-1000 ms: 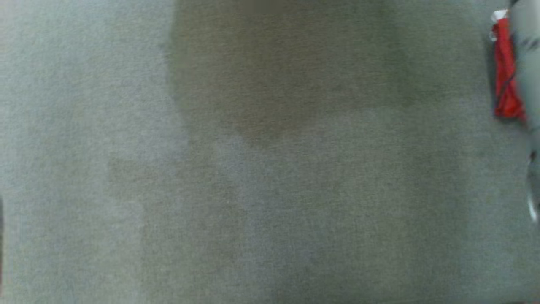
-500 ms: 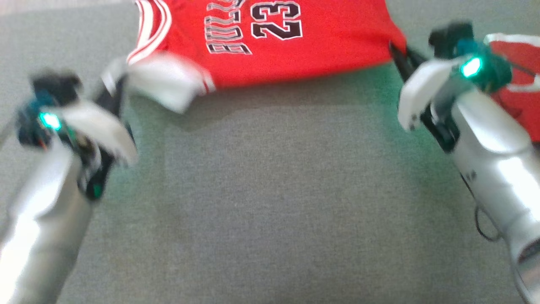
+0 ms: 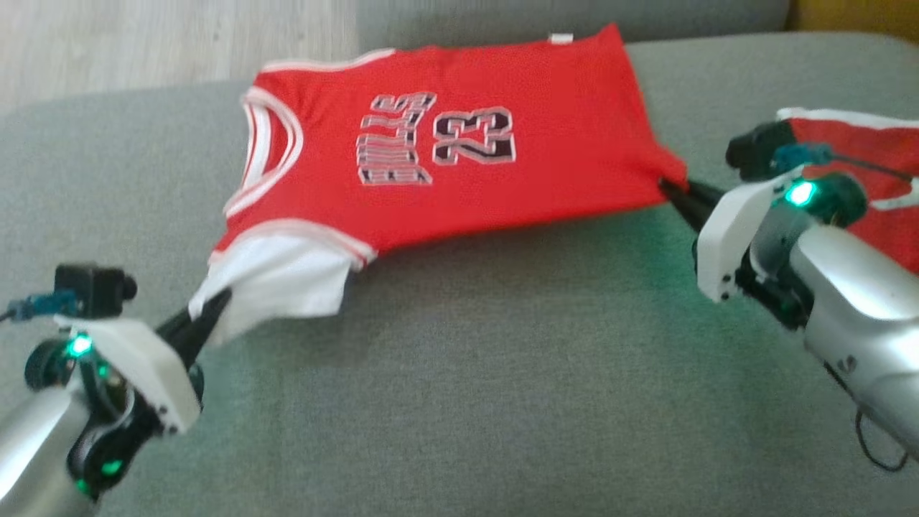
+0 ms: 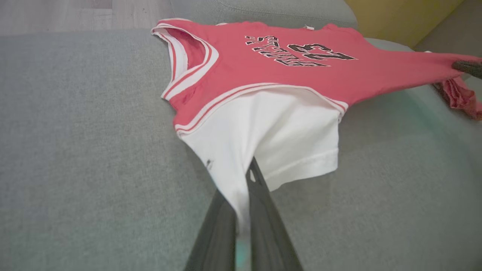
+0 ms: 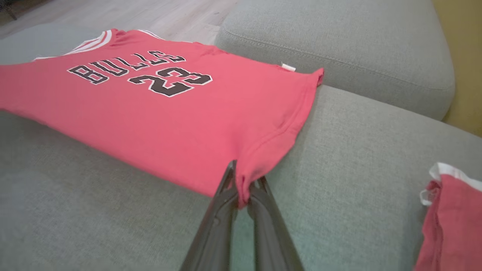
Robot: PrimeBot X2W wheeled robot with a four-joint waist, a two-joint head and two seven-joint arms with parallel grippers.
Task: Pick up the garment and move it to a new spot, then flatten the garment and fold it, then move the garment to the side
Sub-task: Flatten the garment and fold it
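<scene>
- Head view: we saw the red jersey (image 3: pixel 459 158) spread across the grey sofa seat (image 3: pixel 459 402), number facing up, neck toward the robot's left and hem toward its right.
- Our left claw (image 3: pixel 208 310) sat at the lower left, closed tight on the white sleeve (image 3: pixel 280 276). The sleeve stretched from the jersey's near left corner down to the fingertips.
- Our right claw (image 3: pixel 671 190) reached in from the right, pinched closed on the jersey's near hem corner, where the cloth was pulled to a point.
- Between the two claws the jersey's near edge ran fairly taut and threw a shadow on the seat, so it seemed slightly lifted.
- Left wrist view: the sleeve narrowed into a strip caught between the two dark fingers (image 4: pixel 263 210). The red body lay beyond them, and the right claw's tip touched the hem at the far right edge.
- Right wrist view: a small fold of red hem was nipped between the fingers (image 5: pixel 222 210). The rest of the jersey spread away to the upper left, its far edge lying at the foot of the back cushion (image 5: pixel 339 49).
- A second red cloth (image 3: pixel 869 151) with white trim lay on the seat behind the right arm, apart from the jersey.
- Pale wooden floor (image 3: pixel 143 43) showed past the sofa's far left.
</scene>
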